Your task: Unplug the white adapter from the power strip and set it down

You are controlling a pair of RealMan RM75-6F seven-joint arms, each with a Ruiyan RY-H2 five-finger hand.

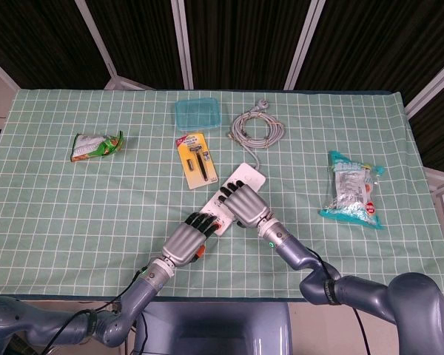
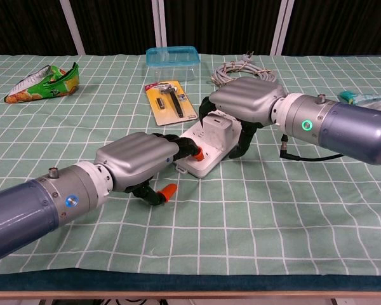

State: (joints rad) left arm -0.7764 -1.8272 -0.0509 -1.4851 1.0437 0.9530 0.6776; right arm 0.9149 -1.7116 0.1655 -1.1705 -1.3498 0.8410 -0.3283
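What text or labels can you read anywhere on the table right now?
None is legible.
Razor card: print on the yellow backing, too small to read.
Green snack bag: graphics only, blurred.
Blue packet: printing too small.
Power strip and adapter: no markings visible.
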